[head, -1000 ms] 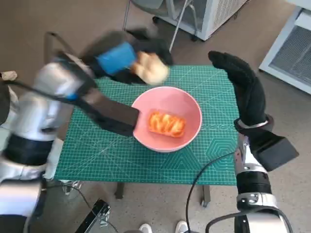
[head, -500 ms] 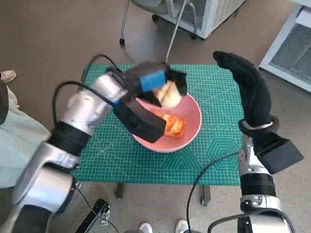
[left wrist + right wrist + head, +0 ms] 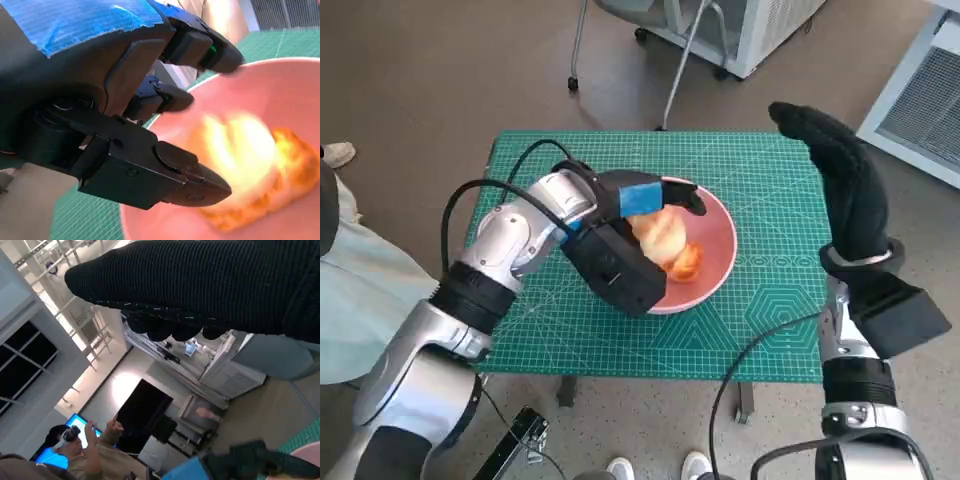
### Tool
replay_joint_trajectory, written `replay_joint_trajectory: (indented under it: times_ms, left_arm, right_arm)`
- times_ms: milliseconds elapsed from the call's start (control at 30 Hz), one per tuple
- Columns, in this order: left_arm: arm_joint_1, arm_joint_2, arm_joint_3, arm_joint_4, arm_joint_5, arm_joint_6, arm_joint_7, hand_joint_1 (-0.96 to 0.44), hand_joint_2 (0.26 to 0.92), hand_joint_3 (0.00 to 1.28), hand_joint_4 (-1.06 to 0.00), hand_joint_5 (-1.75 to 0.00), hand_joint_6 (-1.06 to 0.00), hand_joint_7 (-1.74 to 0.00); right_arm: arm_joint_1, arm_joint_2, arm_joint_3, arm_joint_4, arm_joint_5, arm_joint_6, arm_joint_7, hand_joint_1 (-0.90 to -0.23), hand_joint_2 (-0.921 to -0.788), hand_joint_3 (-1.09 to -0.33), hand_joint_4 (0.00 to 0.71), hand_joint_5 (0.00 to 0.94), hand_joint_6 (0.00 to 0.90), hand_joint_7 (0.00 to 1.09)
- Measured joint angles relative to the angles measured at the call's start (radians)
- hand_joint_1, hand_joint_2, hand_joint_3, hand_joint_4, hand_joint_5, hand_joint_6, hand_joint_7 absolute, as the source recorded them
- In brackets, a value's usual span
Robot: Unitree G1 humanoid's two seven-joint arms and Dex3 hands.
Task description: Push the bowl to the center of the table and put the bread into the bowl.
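The pink bowl (image 3: 705,262) sits on the green cutting mat (image 3: 760,300), a little toward three o'clock of the mat's middle. Inside it lie two pieces of bread: an orange-glazed one (image 3: 686,262) on the bowl's floor, and a pale round bun (image 3: 660,233) resting on top of it toward ten o'clock. In the left wrist view the pale bun (image 3: 240,145) shows as a bright blur lying over the darker orange piece (image 3: 295,160), with the bowl's wall (image 3: 270,80) curving behind them.

The left hand (image 3: 645,200), blue tape across its back, reaches over the bowl's rim from nine o'clock. Its black fingers (image 3: 682,193) arch over the bun's far side, at about twelve o'clock of it. Up close, the fingers (image 3: 200,45) are spread apart with the bun lying beyond them; whether any of them touches the bun I cannot tell, since that part is blurred, so I cannot say if the hand has hold of it.

The right hand (image 3: 835,180), in its knitted glove, stands upright at three o'clock of the bowl, well apart from it, fingers straight and together, with nothing in it. The right wrist view shows the glove (image 3: 210,290) as a dark band, and a person (image 3: 75,450) seated in the room beyond.

A chair's legs (image 3: 670,70) stand on the floor past the table's far edge, at twelve o'clock.
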Motion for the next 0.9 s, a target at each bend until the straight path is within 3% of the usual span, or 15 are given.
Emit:
replay_joint_trajectory:
  times_ms: [400, 667, 900]
  left_arm:
    - [0.045, 0.029, 0.033, -0.13, -0.028, 0.048, -0.038, -0.18, 0.781, 0.0, 0.0, 0.0, -0.01, -0.11]
    - [0.094, 0.05, 0.087, -0.237, -0.08, 0.101, -0.103, -0.16, 0.777, 0.0, 0.0, 0.0, -0.01, -0.11]
    - [0.127, 0.077, 0.172, -0.332, -0.174, 0.168, -0.189, -0.02, 0.778, 0.0, 0.0, 0.0, -0.01, -0.11]
  right_arm:
    - [-0.004, 0.003, 0.004, 0.0, 0.009, 0.001, -0.003, -0.598, -0.921, -0.766, 0.311, 0.004, -0.001, 0.76]
    - [-0.009, 0.02, 0.006, 0.002, 0.064, 0.03, 0.036, -0.606, -0.921, -0.715, 0.318, 0.007, -0.001, 0.77]
    - [-0.015, 0.04, 0.004, 0.002, 0.095, 0.048, 0.064, -0.605, -0.921, -0.696, 0.323, 0.01, -0.001, 0.79]
